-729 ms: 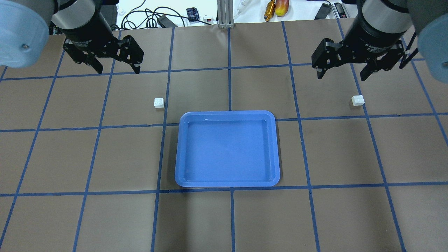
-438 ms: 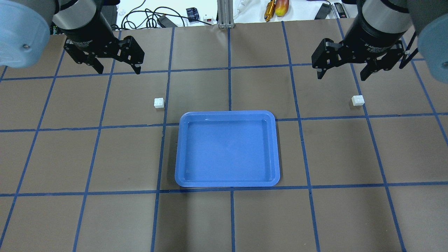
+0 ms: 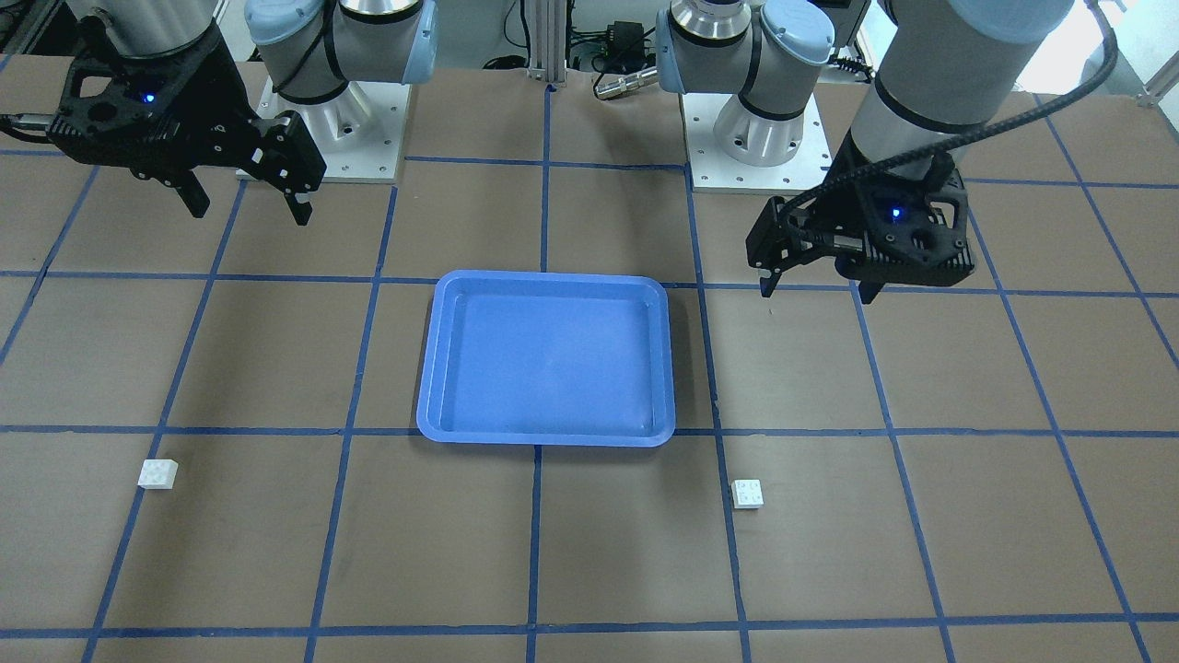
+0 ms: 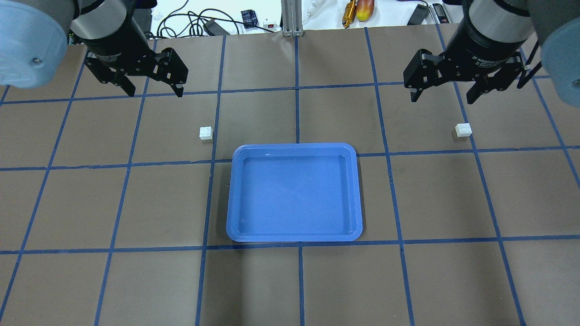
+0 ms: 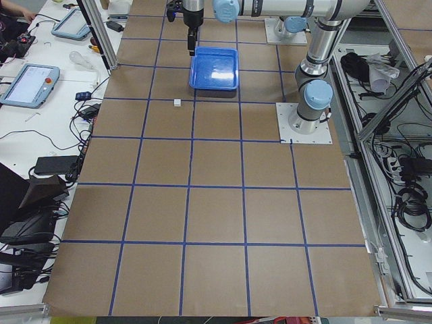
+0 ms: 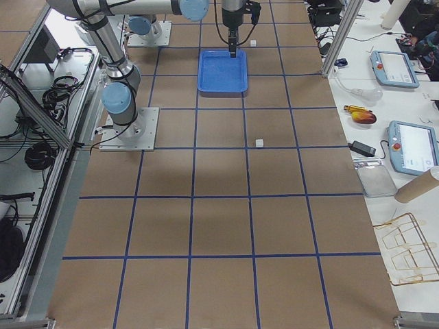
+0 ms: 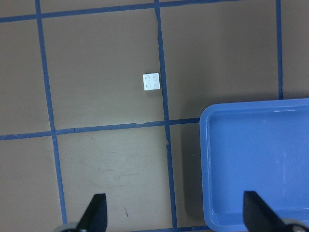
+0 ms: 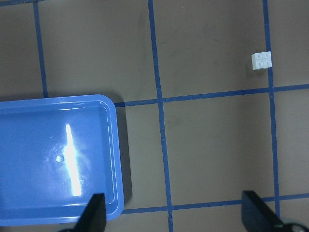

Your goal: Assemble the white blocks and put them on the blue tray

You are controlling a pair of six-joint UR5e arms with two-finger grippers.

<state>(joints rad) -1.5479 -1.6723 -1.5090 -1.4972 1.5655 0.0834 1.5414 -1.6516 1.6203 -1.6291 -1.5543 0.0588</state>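
Observation:
The blue tray [image 4: 294, 192] lies empty at the table's middle, also in the front view [image 3: 545, 359]. One white block [image 4: 205, 132] sits on the paper just beyond the tray's far left corner; it also shows in the left wrist view [image 7: 152, 82]. The other white block [image 4: 463, 130] sits far to the right and shows in the right wrist view [image 8: 261, 60]. My left gripper [image 4: 154, 90] is open and empty, high above the table, left of and behind its block. My right gripper [image 4: 442, 97] is open and empty, high above and behind its block.
Blue tape lines grid the brown paper table cover. Cables, a small black box and tools [image 4: 355, 11] lie past the table's far edge. The two arm bases [image 3: 322, 138] stand on white plates at the robot's side of the table.
My left gripper has come down very slightly. The right gripper, both blocks and the tray have not visibly moved.

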